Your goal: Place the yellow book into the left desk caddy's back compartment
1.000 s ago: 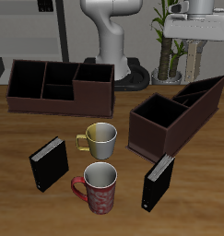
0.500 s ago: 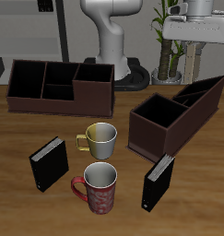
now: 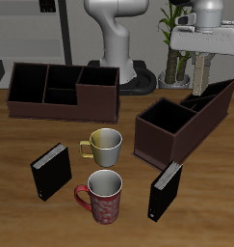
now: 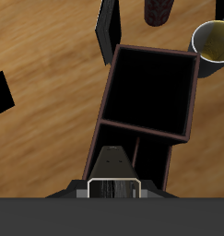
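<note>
My gripper (image 3: pixel 200 64) is shut on the yellow book (image 3: pixel 199 83) and holds it upright, edge-on to the exterior view. It hangs over the back end of the right desk caddy (image 3: pixel 165 143), a dark brown box with a black interior. The book's lower end is about level with the caddy's rim there. In the wrist view the book (image 4: pixel 113 166) shows as a grey-tan wedge pointing down into a narrow compartment beside the caddy's divider (image 4: pixel 141 131). I cannot tell whether the book touches the caddy.
A second dark brown caddy (image 3: pixel 61 89) stands farther back on the other side. A pale mug with a yellow handle (image 3: pixel 106 145) and a red patterned mug (image 3: pixel 104 196) stand mid-table. Two black books (image 3: pixel 51 171) (image 3: pixel 165 191) stand near the front edge.
My gripper has come down with the yellow book and shifted slightly sideways, so the book's lower end now reaches the caddy's back end. Nothing else has moved.
</note>
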{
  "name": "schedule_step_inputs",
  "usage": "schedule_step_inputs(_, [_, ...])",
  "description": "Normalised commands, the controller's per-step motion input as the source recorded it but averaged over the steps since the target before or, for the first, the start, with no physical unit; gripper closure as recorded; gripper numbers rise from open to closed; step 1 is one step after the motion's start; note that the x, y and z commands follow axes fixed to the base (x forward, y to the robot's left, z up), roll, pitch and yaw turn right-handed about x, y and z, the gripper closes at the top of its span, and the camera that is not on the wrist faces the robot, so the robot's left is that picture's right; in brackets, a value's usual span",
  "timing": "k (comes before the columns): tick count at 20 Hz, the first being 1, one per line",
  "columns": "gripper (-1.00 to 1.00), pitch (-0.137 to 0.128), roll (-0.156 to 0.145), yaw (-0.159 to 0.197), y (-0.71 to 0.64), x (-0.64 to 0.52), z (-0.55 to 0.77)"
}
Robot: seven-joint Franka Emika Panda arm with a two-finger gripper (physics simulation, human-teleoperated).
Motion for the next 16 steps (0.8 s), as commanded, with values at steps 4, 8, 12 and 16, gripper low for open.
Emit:
schedule_step_inputs(4, [1.0,0.003,0.001,-0.005,-0.01,0.01,-0.03])
schedule_step_inputs(8, [1.0,0.008,0.005,0.005,0.02,0.04,-0.1])
schedule_step_inputs(12, [1.0,0.008,0.017,0.003,0.06,0.01,-0.13])
schedule_step_inputs(16, [1.0,0.012,0.02,0.006,0.05,0.0,-0.18])
